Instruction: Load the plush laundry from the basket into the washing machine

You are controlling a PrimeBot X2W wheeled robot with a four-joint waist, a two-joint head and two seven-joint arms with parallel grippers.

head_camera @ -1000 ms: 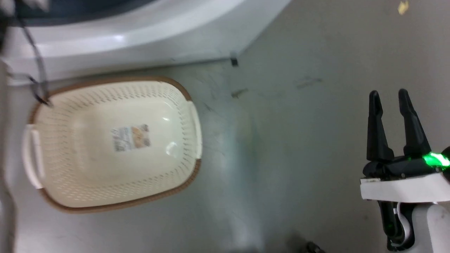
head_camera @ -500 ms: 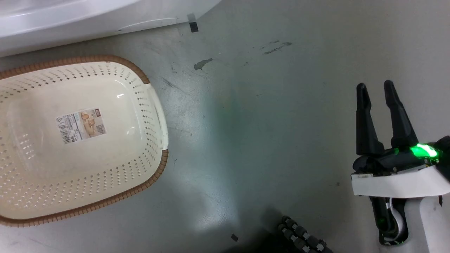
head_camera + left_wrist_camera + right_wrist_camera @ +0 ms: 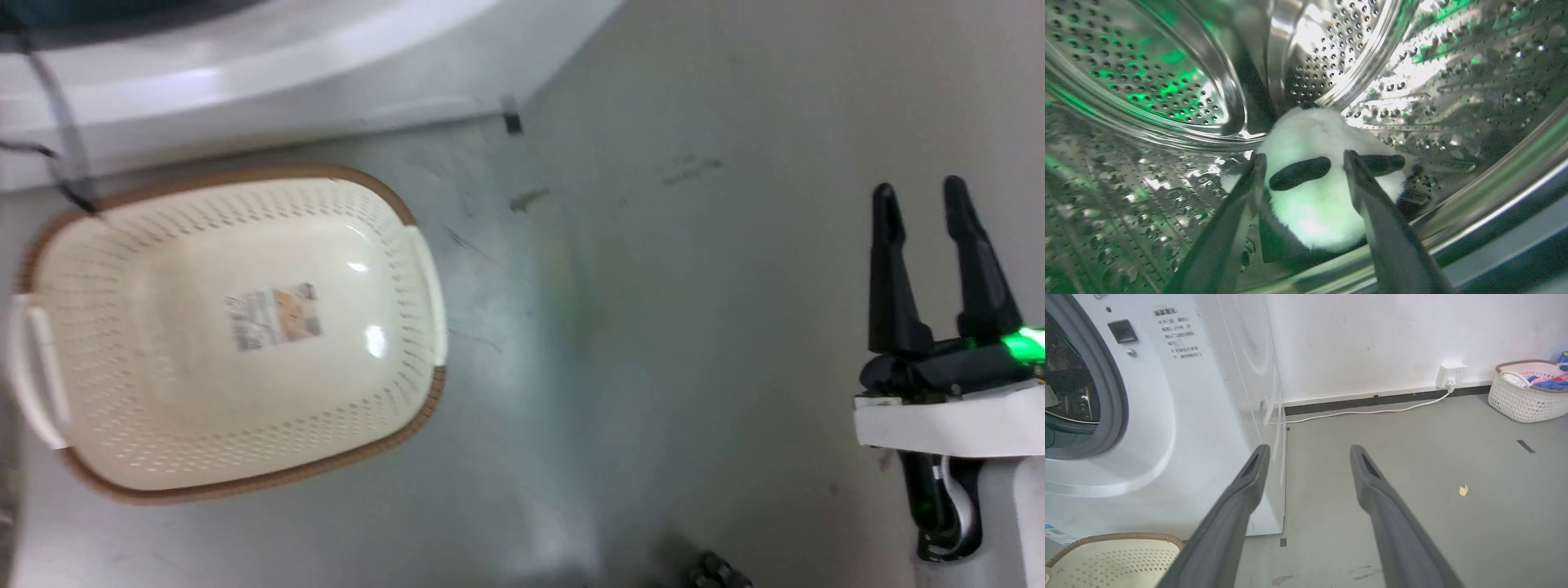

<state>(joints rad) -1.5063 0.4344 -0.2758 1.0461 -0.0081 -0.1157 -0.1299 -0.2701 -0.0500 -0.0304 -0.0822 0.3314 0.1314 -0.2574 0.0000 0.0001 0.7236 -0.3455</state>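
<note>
The plush panda (image 3: 1314, 208), white with black patches, lies on the bottom of the washing machine's steel drum (image 3: 1167, 81). My left gripper (image 3: 1302, 157) is inside the drum, open, its fingers spread on either side of the toy's near face. The cream basket (image 3: 163, 392) stands on the floor before the washing machine (image 3: 286, 73), holding nothing but its paper label (image 3: 273, 317). A thin black cord (image 3: 61, 122) hangs from my left arm, over the washer's front and the basket's rim. My right gripper (image 3: 918, 192) hovers open over bare floor, far right of the basket.
The right wrist view shows the washer's grey door ring (image 3: 1112, 388), a white wall, a socket (image 3: 1449, 375) with a white cable along the skirting, and a second white basket (image 3: 1527, 396) of clothes at the far right. A yellow scrap (image 3: 1462, 490) lies on the grey floor.
The head camera has swung, so the basket and washer shift across the picture and back. The right gripper stays open in much the same place.
</note>
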